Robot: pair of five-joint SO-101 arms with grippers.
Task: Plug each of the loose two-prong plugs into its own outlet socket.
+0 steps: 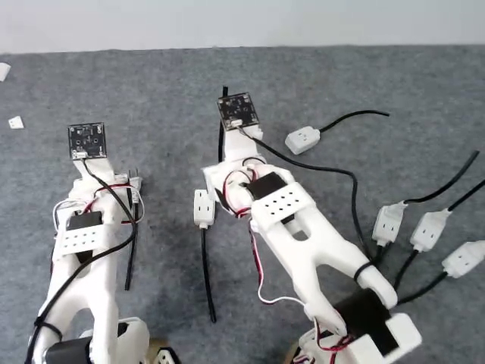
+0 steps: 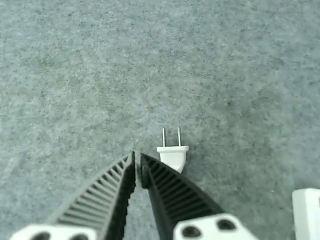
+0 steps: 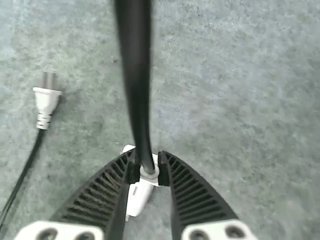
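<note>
The middle socket (image 1: 203,207) lies on the grey carpet (image 1: 151,83) just beside the right arm, its black lead (image 1: 207,273) trailing back from it toward the arm bases. Everything else is placed from it as the high view shows it.

To the left of the middle socket, near it and just beside the left arm, lies the loose two-prong plug (image 2: 172,155). It is flat on the carpet with its prongs pointing away from the arm bases. The left gripper (image 2: 137,159) is low over the carpet with its ribbed jaws closed together and nothing between them. One finger's tip lies just beside the plug's white body; whether it touches cannot be told. A white block (image 2: 307,210) sits at the edge of the left wrist view; what it is cannot be told.

Just beyond the middle socket, on the far side from the arm bases, the right gripper (image 3: 146,162) has its jaws clamped on a white connector (image 3: 136,197), right where its black cord (image 3: 134,75) comes out. The cord rises steeply from the grip toward the wrist camera. The connector's front end is hidden under the fingers, so plug or socket cannot be told.

Farther right of the middle socket and beyond it lies a second socket (image 1: 303,139) with a black lead. Well to the right lie three more: a near socket (image 1: 389,222), a next socket (image 1: 429,226) and an outer socket (image 1: 464,258), each on its own black lead.
</note>
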